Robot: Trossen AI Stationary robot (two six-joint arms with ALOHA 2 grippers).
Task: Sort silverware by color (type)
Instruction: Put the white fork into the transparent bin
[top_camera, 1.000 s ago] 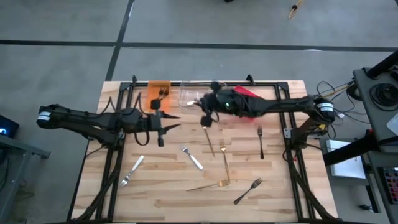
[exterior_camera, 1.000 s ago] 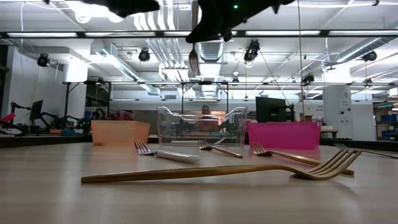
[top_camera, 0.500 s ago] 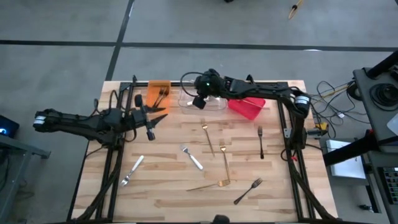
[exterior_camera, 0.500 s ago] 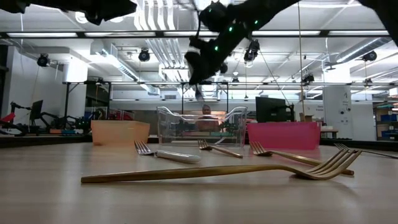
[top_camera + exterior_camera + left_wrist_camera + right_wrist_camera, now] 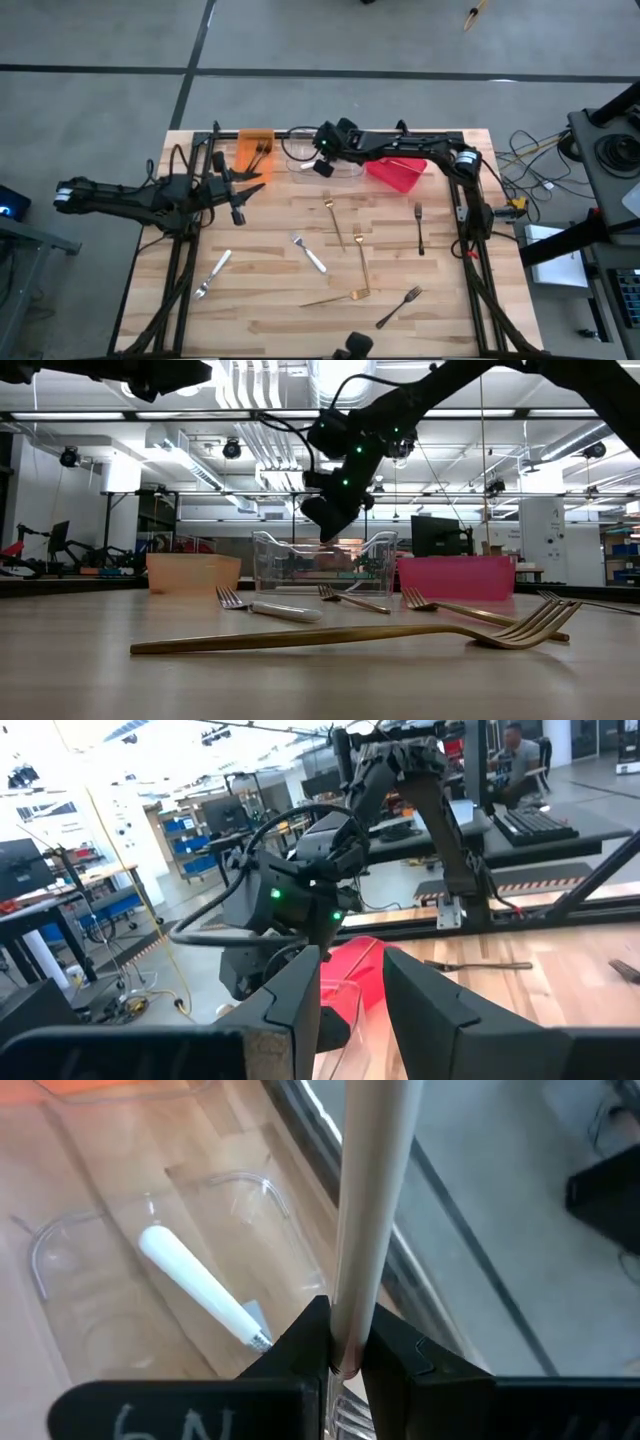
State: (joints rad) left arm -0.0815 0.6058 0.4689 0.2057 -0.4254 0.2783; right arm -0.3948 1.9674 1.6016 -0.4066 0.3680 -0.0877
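Table (image 5: 250, 300): pale wooden slats, framed by dark rails, with both arms reaching in from its two sides.
Right arm: stretched from the right edge along the far side of the table, ending over the clear bin.
Left arm: lying in from the left edge, its gripper (image 5: 238, 208) raised above the wood just in front of the orange bin, fingers (image 5: 300, 995) standing apart with nothing between them.
Bins: three in a row at the far edge: orange bin (image 5: 254, 150) on the left, clear bin (image 5: 300, 158) in the middle, red bin (image 5: 397, 172) on the right (tilted somewhat in the high view).
Right gripper (image 5: 345, 1365): hanging above the clear bin, fingers clamped on the cream handle (image 5: 370, 1200) of a utensil; the handle runs straight out from between the fingers and its metal end sits at the grip.
In the clear bin: one white-handled utensil (image 5: 200, 1295) lying flat on the floor of the bin, directly below the held piece and apart from it.
In the orange bin: dark utensils (image 5: 262, 152), too small to count.
Loose silverware on the table: two gold forks (image 5: 335, 222) near the middle, side by side; a gold fork (image 5: 338, 297) nearer the front edge; a white-handled fork (image 5: 310, 255) and a silver utensil (image 5: 212, 274) left of centre; two black forks (image 5: 419, 228) on the right, well apart from both grippers.
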